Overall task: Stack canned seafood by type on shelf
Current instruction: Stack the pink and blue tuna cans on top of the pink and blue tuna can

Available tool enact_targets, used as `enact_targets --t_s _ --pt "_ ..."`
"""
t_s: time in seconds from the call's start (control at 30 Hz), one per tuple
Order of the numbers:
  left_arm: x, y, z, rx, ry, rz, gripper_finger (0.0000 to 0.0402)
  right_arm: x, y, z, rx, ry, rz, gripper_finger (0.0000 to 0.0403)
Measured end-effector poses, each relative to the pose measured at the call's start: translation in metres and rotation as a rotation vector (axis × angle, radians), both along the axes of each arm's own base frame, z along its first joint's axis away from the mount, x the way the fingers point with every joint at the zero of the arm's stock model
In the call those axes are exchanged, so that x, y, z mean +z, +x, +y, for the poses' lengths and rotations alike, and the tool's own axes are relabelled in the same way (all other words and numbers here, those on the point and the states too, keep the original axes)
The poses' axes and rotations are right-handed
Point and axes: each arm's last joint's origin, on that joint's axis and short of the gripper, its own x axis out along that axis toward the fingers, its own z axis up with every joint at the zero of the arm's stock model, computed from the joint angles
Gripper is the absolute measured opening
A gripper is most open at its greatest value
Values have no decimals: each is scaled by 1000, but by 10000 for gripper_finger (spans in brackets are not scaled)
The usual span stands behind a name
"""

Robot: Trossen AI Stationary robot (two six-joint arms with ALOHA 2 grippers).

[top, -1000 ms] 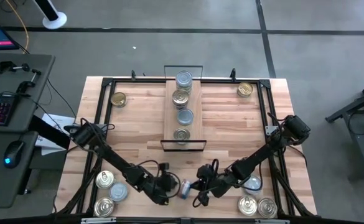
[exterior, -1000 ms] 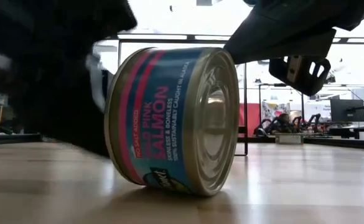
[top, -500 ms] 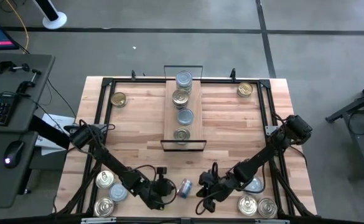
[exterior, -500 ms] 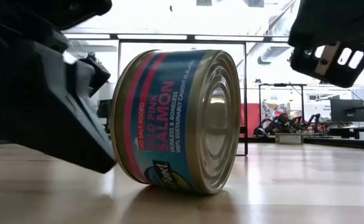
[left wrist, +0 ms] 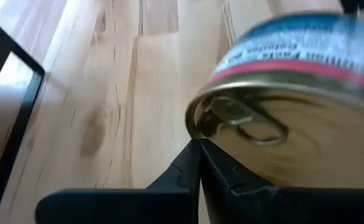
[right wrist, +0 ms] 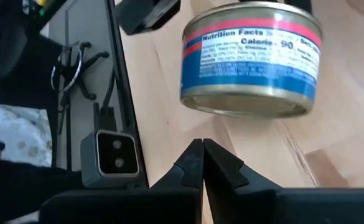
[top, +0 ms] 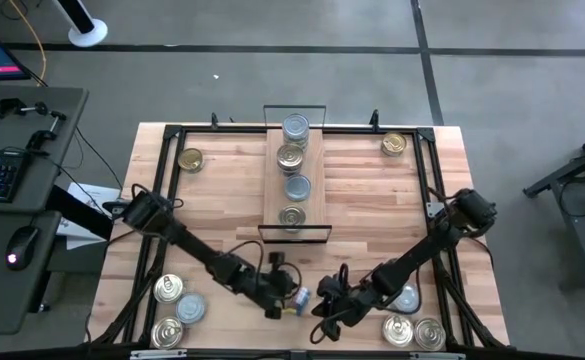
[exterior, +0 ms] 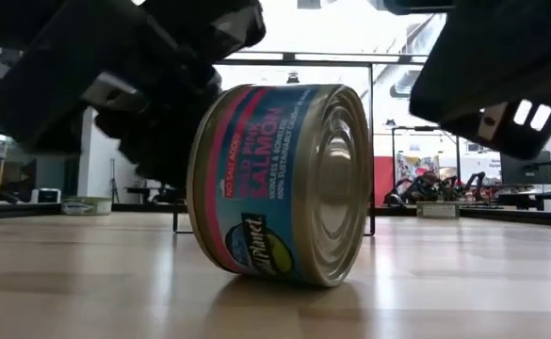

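Glossy metal salmon tin point(exterior: 280, 184) with paper label on smooth wood tabletop point(exterior: 463, 282).

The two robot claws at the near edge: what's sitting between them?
A blue salmon tin on its edge, between the shut left gripper and shut right gripper, shown in the high view.

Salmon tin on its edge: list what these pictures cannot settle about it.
- Contact: in the high view the left gripper hides part of the salmon tin; touching or not cannot be told.
- Pull-tab lid: blurred and cut off by the left wrist view's edge.
- Fine label print: too small in the right wrist view.
- Right gripper: its gap to the tin is unclear from above.
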Motion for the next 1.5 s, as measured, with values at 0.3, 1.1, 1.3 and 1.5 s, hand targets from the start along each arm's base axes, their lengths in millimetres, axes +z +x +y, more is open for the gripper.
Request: enact_targets --t_s 0.3,1.1,1.3,1.5 --pt "7 11 6 -54 -36 -66 0 -4 8 2 -55 13 -78 0" --pt "99 -56 -3 67 62 -66 0 90 43 1 370 -362 -73 1" --pt "117 -97 -41 170 -70 -223 0 102 59 -24 506 -425 37 66" --pt "128 -129 -62 279 -170 -364 0 94 60 -29 633 -433 98 212"
